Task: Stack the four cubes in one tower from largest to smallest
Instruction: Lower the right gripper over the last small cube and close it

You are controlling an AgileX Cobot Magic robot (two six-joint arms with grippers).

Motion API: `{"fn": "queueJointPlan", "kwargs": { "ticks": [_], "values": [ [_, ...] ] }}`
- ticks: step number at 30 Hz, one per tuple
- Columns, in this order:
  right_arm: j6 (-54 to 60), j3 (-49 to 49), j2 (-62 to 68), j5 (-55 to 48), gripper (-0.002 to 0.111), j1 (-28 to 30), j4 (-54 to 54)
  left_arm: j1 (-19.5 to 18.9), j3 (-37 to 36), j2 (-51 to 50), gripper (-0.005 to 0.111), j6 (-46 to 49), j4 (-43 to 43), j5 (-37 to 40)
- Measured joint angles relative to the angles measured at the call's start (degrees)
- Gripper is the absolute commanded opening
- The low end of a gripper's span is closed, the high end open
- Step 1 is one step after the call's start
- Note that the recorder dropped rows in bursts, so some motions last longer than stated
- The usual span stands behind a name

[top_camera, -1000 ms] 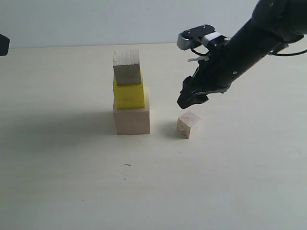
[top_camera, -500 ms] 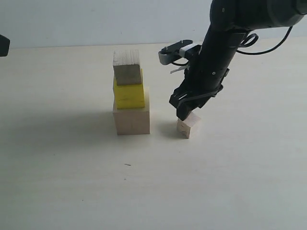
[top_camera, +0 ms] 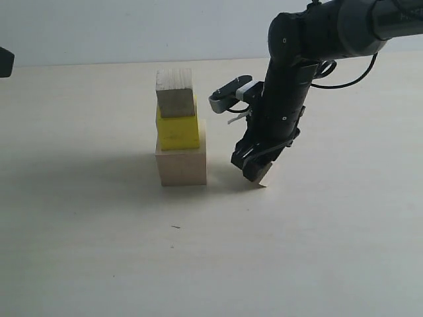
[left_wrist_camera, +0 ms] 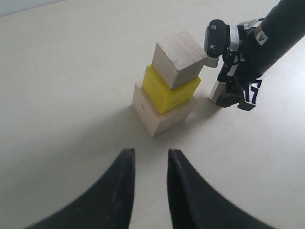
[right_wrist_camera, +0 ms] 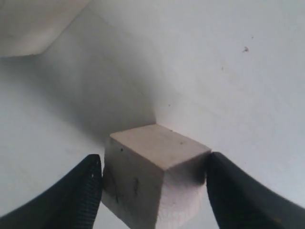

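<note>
A three-cube stack stands mid-table: the large pale wood cube (top_camera: 182, 166) at the bottom, the yellow cube (top_camera: 178, 132) on it, and a small pale wood cube (top_camera: 175, 91) on top, slightly askew. The other small wood cube (top_camera: 265, 176) rests on the table just right of the stack, mostly hidden by my right gripper (top_camera: 254, 168). In the right wrist view that gripper (right_wrist_camera: 153, 166) has its open fingers on either side of the cube (right_wrist_camera: 157, 148). My left gripper (left_wrist_camera: 148, 155) hovers well short of the stack (left_wrist_camera: 169, 90), fingers slightly apart and empty.
The pale tabletop (top_camera: 99, 251) stretches all around the stack. A pale wall (top_camera: 132, 26) bounds the far edge. A dark part of the left arm (top_camera: 5, 63) pokes in at the left border. The right arm (top_camera: 297, 72) leans in from the upper right.
The right gripper came down from above the loose small cube until its fingers straddle it. The stack and the left gripper stayed put.
</note>
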State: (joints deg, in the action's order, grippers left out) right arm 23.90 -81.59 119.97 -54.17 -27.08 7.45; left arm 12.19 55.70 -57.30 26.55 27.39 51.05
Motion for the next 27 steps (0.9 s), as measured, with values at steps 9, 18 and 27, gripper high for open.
{"fn": "queueJointPlan", "kwargs": {
  "ticks": [9,18,27],
  "values": [
    [-0.1,0.0,0.0,0.2,0.060,0.0,-1.1,0.0,0.0,0.0,0.026,0.0,0.0,0.0],
    [-1.1,0.0,0.0,0.5,0.060,0.0,-1.6,0.0,0.0,0.0,0.026,0.0,0.0,0.0],
    [-2.8,0.0,-1.3,0.1,0.064,0.0,-1.8,0.0,0.0,0.0,0.026,0.0,0.0,0.0]
  ]
}}
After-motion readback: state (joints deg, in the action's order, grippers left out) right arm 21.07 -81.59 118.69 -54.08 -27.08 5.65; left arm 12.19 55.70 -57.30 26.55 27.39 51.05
